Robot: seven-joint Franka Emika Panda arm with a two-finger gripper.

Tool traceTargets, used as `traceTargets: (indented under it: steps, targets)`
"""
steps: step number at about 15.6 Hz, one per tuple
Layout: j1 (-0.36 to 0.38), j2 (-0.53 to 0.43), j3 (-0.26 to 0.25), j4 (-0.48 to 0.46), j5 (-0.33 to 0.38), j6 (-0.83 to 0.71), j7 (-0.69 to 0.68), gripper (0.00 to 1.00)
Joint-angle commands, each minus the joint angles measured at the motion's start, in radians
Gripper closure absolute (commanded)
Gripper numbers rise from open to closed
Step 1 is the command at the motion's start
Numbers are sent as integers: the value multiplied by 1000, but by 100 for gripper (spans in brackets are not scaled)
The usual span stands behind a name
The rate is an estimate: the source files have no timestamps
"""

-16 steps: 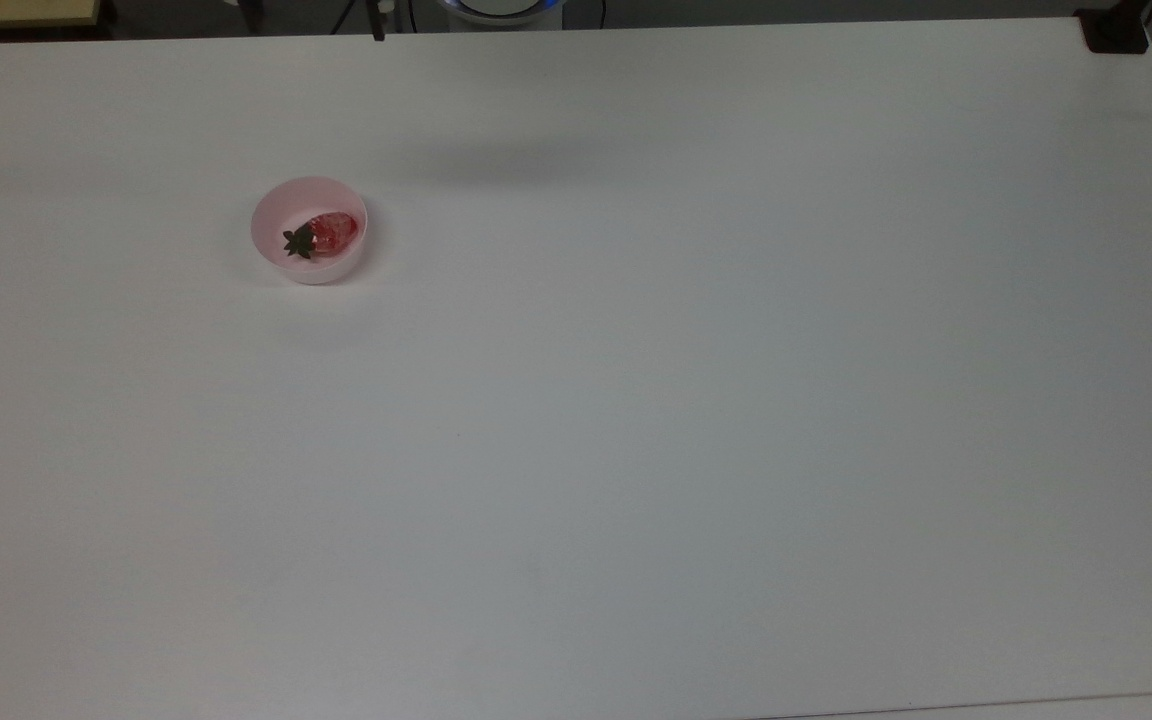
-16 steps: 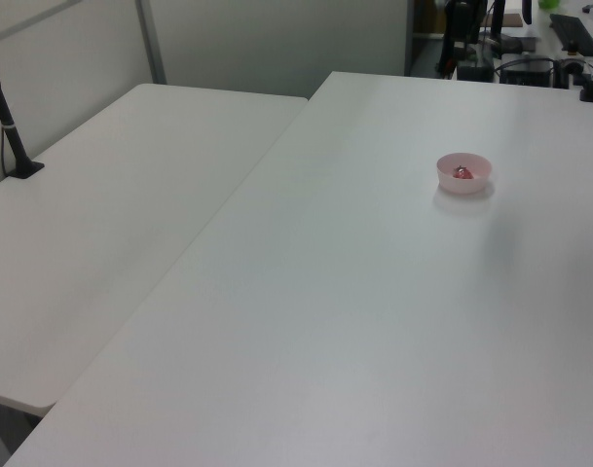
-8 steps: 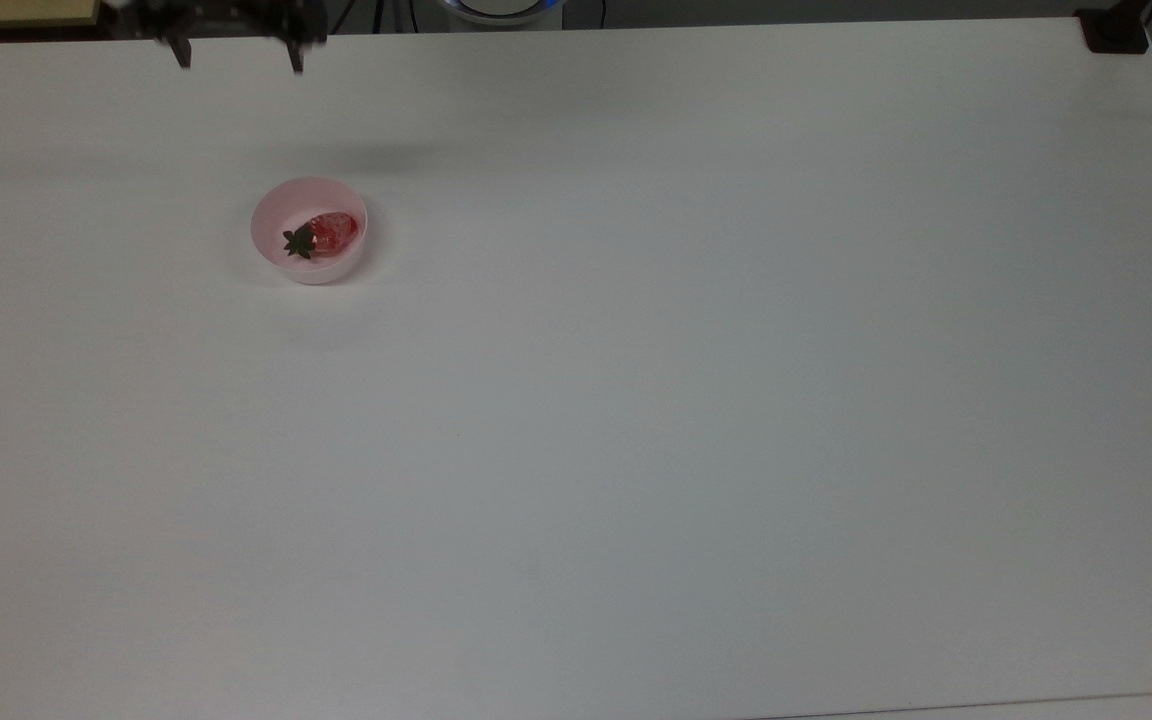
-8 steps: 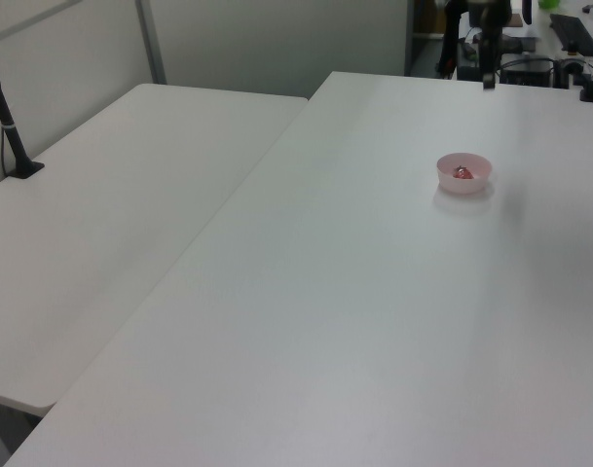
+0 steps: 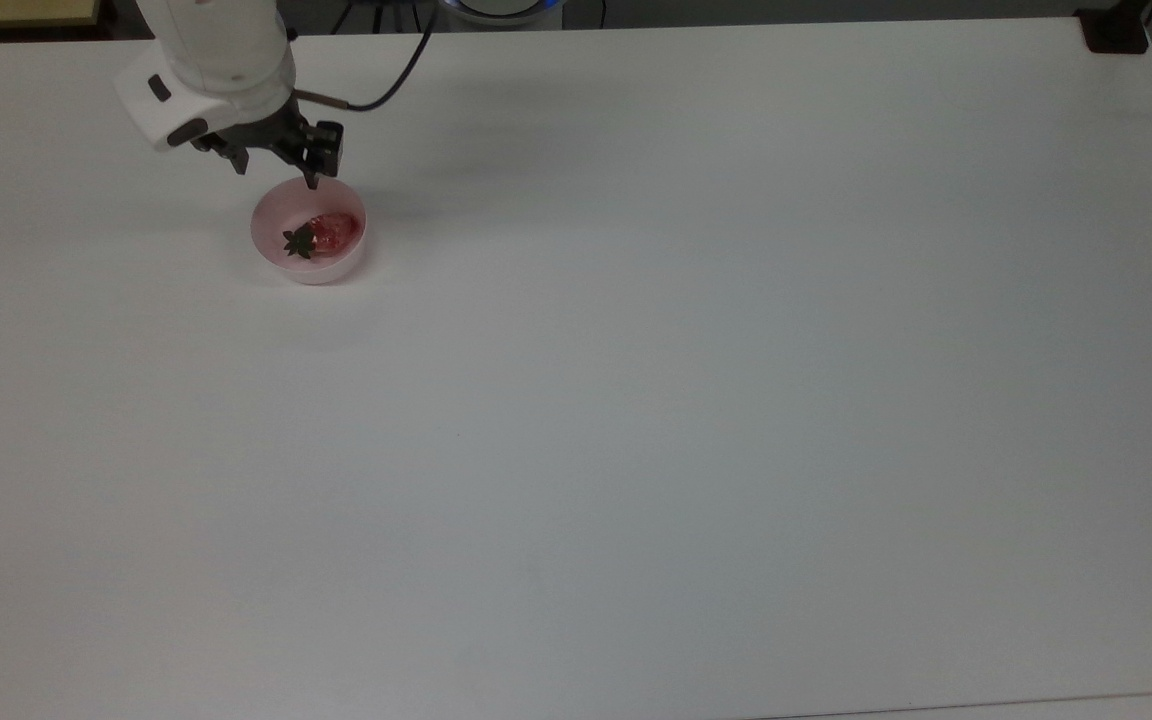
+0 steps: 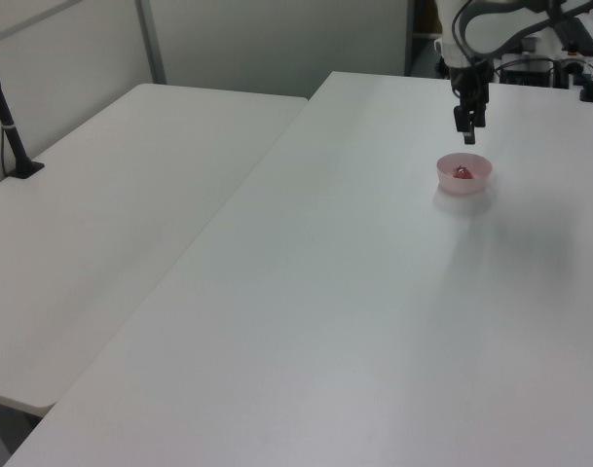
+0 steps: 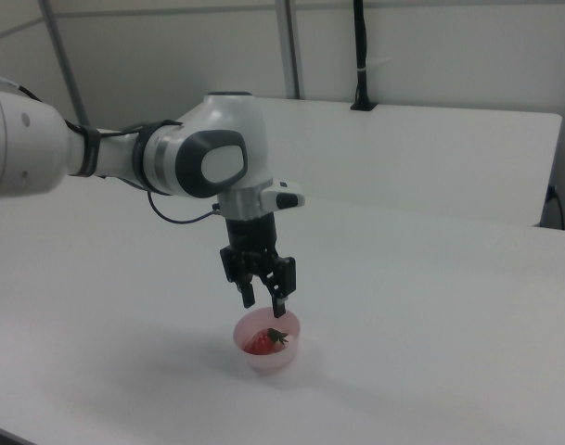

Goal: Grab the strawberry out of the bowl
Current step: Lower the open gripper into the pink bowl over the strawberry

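1. Since the earlier frame the arm has swung in from the top view's upper edge; the hand is now just above the bowl, where half a second ago only blurred fingers showed near the bench edge.
2. Bowl and strawberry have not shifted.
3. Hand is open, fingers spread and pointing down, holding nothing; its tips hang over the bowl rim, clear of the fruit.
4. Strawberry lies on its side inside the bowl: glossy red body, dark green star-shaped cap towards the top view's left.
5. Bowl is small, round, pale pink, plain walls, on the white bench, in the top view's upper left.
6. Left view: hand above bowl, red speck inside.
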Motion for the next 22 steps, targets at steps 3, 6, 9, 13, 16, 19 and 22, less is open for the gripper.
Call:
traceTargets:
  steps: [3, 6, 9, 13, 16, 19, 22]
  targets:
    - [-11, 33, 0, -68, 2, 117, 77, 30]
    - [-17, 36, 0, -80, 19, 150, 77, 32]
    - [-17, 56, 0, -82, 31, 151, 77, 34]
    - [-13, 76, 4, -82, 71, 156, 77, 36]
    - [-13, 79, 7, -88, 107, 213, 79, 36]
    - [-10, 96, 9, -95, 107, 220, 77, 36]
    - [-10, 84, 9, -108, 105, 208, 73, 35]
